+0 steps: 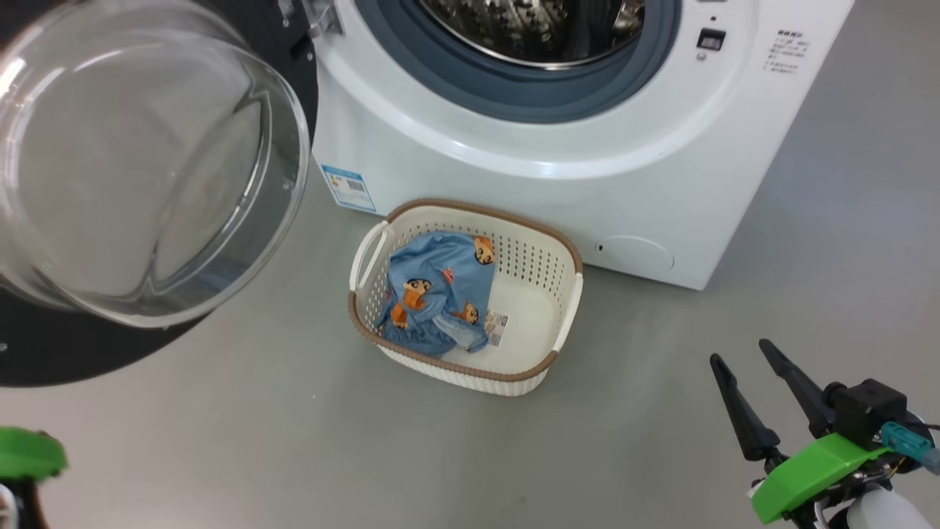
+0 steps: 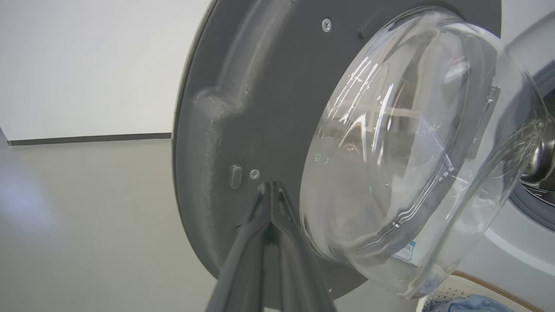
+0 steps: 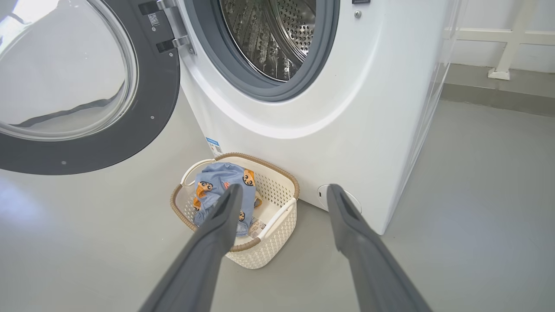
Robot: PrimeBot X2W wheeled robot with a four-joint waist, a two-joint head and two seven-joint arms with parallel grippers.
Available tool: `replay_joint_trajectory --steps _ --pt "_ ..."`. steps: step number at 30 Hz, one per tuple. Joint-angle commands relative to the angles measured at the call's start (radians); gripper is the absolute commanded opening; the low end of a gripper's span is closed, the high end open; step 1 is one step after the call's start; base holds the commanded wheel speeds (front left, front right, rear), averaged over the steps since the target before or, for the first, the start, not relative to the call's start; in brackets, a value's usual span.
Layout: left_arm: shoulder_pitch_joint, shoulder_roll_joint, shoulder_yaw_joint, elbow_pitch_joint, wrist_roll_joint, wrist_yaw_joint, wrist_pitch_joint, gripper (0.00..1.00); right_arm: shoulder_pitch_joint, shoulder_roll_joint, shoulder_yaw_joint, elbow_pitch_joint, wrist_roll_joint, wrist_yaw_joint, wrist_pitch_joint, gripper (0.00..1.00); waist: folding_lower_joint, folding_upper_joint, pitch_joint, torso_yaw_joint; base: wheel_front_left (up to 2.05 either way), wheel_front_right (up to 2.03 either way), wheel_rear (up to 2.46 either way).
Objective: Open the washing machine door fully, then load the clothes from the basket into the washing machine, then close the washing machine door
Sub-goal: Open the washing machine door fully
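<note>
Writing first: blue energy sticker point(image 1: 347, 187) on lower left front of the washing machine point(image 1: 587, 184), print too small to read. Small block of grey text point(image 1: 784, 51) at upper right of front, also unreadable. Paper label point(image 1: 496, 328) on the basket bottom, barcode-like, not legible.

The basket point(image 1: 547, 365) on grey floor point(image 1: 257, 441), just in front of machine, below the port. The clothes point(image 1: 437, 286) bunched in its left half (blue, orange cartoon boy prints), right half bare. Round lower flap point(image 1: 635, 253) just right of basket.

The washing machine door point(image 3: 130, 143) swung open to the left, glass bowl bulging out over floor left of basket, hinge point(image 3: 173, 43) at port's left edge. Steel drum point(image 3: 277, 39) and grey-blue gasket point(image 3: 260, 89) fully exposed.

Left gripper point(image 2: 269, 187) pressed together, tips at door's inner grey rim beside the glass; contact hard to confirm. Right gripper point(image 1: 740, 351) spread wide, empty, low right, well apart from basket; in its wrist view aimed toward basket and flap.

Open floor along front and right side of machine. White rail point(image 3: 507, 43) by far wall on right.
</note>
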Motion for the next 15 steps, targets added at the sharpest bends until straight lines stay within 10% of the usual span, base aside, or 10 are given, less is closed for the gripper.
replay_joint_trajectory --steps 1,6,10,15 --pt "0.019 0.035 0.007 -0.048 -0.012 -0.002 -0.005 0.12 0.011 -0.012 0.015 -0.022 0.014 0.002 -0.012 1.0 0.0 0.0 -0.017 -0.007 0.0 0.0 0.0" --pt "0.119 -0.005 -0.046 -0.165 -0.028 -0.003 -0.005 0.41 0.023 -0.006 0.001 -0.03 0.016 0.002 -0.012 1.0 0.0 0.0 -0.034 -0.026 0.0 0.0 0.0" --pt "0.187 -0.028 -0.095 -0.229 -0.055 -0.003 -0.005 1.0 0.034 0.002 -0.009 -0.033 0.015 0.002 -0.012 1.0 0.0 0.0 -0.049 -0.055 0.0 0.0 0.0" --pt "0.256 -0.026 -0.189 -0.277 -0.129 -0.003 -0.005 1.0 0.045 0.015 -0.019 -0.038 0.013 0.002 -0.012 1.0 0.0 0.0 -0.066 -0.108 0.0 0.0 0.0"
